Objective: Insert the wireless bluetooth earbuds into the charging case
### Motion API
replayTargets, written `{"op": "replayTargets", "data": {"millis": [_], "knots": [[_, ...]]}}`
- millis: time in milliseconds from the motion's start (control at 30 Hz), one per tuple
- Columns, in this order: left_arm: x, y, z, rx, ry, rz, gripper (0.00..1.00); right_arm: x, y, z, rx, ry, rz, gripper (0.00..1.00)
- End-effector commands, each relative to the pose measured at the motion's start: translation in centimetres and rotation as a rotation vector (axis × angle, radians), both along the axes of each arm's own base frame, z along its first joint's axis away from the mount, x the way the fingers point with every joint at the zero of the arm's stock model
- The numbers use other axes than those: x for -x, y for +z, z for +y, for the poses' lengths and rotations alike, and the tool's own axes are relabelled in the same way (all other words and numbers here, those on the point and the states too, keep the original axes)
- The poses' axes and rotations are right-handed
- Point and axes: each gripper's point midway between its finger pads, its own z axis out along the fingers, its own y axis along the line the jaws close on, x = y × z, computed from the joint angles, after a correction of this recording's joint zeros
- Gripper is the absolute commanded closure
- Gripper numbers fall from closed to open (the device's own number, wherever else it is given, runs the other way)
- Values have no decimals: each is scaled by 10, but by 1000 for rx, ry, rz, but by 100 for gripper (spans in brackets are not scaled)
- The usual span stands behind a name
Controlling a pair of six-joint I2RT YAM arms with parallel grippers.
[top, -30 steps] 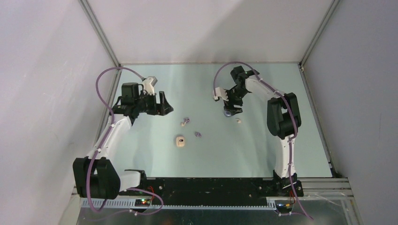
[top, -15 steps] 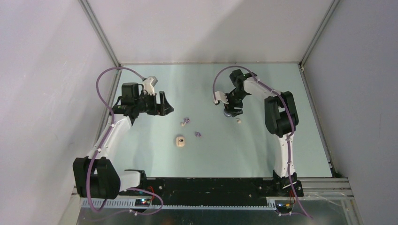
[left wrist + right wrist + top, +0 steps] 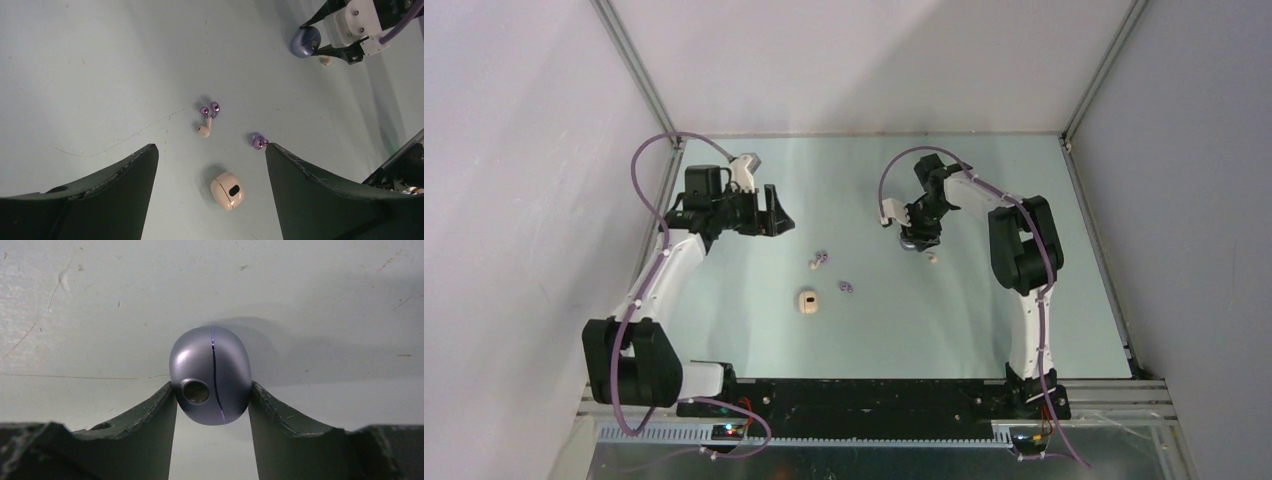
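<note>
My right gripper [image 3: 914, 238] is shut on a closed grey-purple charging case [image 3: 210, 375], one finger on each side, at the table surface. The case also shows in the left wrist view [image 3: 305, 41]. A cream earbud [image 3: 933, 258] lies just beside it. A closed cream case [image 3: 808, 302] lies mid-table, seen between my fingers in the left wrist view [image 3: 227, 190]. A lilac earbud [image 3: 210, 108] touches a cream earbud [image 3: 204, 130]. Another lilac earbud [image 3: 258, 142] lies to their right. My left gripper [image 3: 764, 215] is open and empty, above the table to the left of them.
Grey enclosure walls and metal frame posts [image 3: 639, 75] close in the pale green table [image 3: 984, 330] at the back and sides. The purple cables [image 3: 649, 165] loop over both arms.
My left gripper has lifted and drawn slightly toward the back. My right gripper has come down and closed on the purple case. The earbuds and the cream case have not moved.
</note>
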Motion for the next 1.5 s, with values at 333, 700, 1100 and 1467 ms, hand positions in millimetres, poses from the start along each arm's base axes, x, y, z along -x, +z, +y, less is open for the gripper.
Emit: {"op": "replayTargets", "data": {"millis": [333,700,1100,1467], "knots": [[-48,146,-90,179,-244,-357,16,-15,259,86,-636,-261,-502,63],[-24,190,-137,107,-487,-611,19,18,345,122,-806,-129,-855,63],[-28,185,-144,156,-470,-566,32,25,370,136,-871,-131,-937,62],[-30,189,-153,215,-508,-573,66,33,364,144,-872,-100,-907,60]]}}
